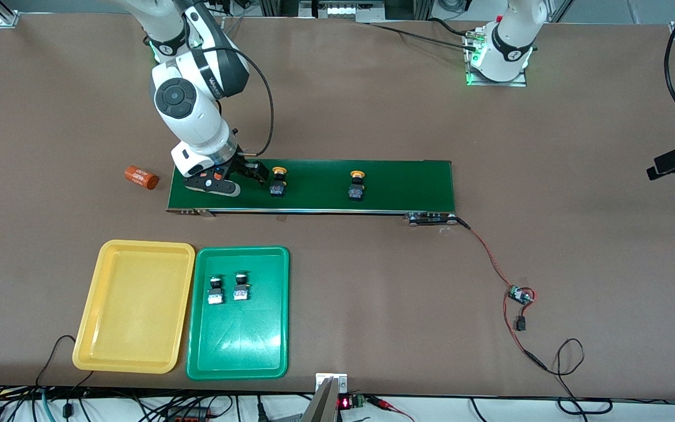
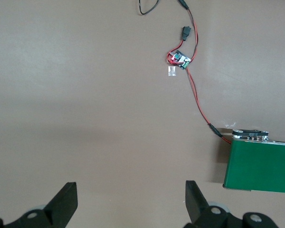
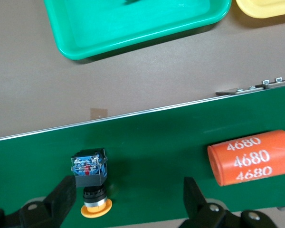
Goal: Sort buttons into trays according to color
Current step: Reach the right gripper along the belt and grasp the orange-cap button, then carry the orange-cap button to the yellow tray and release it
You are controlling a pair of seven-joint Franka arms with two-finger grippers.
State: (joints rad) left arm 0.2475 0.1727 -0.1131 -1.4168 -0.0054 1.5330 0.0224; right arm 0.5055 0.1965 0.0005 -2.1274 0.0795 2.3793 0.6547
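Green tray (image 1: 238,351) holding two green buttons (image 1: 215,289); yellow tray (image 1: 132,346) lying beside. Right pincer (image 1: 252,171) hanging open over conveyor belt (image 1: 402,187) beside yellow button (image 1: 279,181). Left pincer (image 2: 131,202) waiting open over table (image 2: 85,95).

Bright even overhead light, soft short shadows, sharp focus

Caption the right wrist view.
Open right gripper over the conveyor belt, beside a yellow button and an orange cylinder.
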